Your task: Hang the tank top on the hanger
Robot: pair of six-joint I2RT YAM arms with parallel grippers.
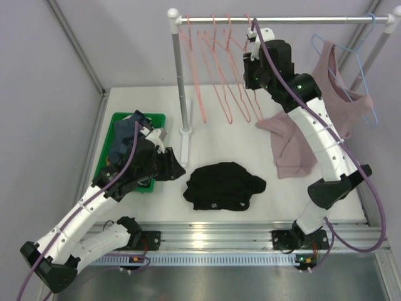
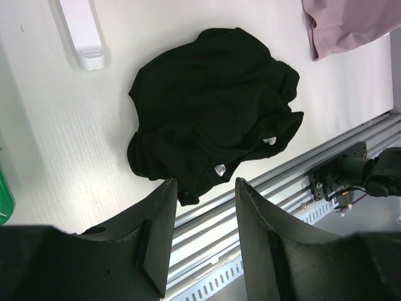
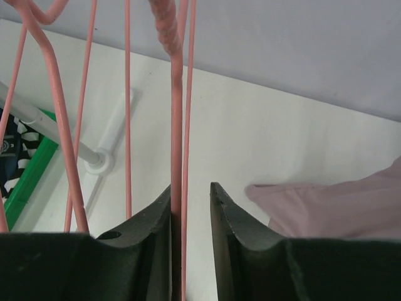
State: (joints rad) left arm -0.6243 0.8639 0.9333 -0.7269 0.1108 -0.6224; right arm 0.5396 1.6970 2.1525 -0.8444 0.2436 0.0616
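Up at the rail point(image 1: 301, 19), the right end effector point(image 3: 191, 191) has its fingers narrowed around the wire of the rightmost salmon-pink hanger point(image 3: 177, 125). The wire lies against one finger while a thin gap shows beside the other, so the jaws look not quite pinched, though the wrist view is too tight to be certain. The hanger hangs from the rail with three matching hangers point(image 1: 210, 81) to its left. Farther right on the rail, a light-blue hanger point(image 1: 319, 44) carries a dusty-pink top point(image 1: 338, 94) whose lower part trails onto the tabletop point(image 1: 219, 138).

The black tank top point(image 1: 222, 185) lies crumpled on the tabletop near its front edge, between the two arm bases and apart from both end effectors. The left end effector point(image 2: 205, 182) hovers just left of it with its jaws spread and holding nothing; in the wrist view the fabric's edge sits just beyond the fingertips. Behind that arm, at the left side, a green bin point(image 1: 160, 117) holds a dark garment point(image 1: 125, 135).
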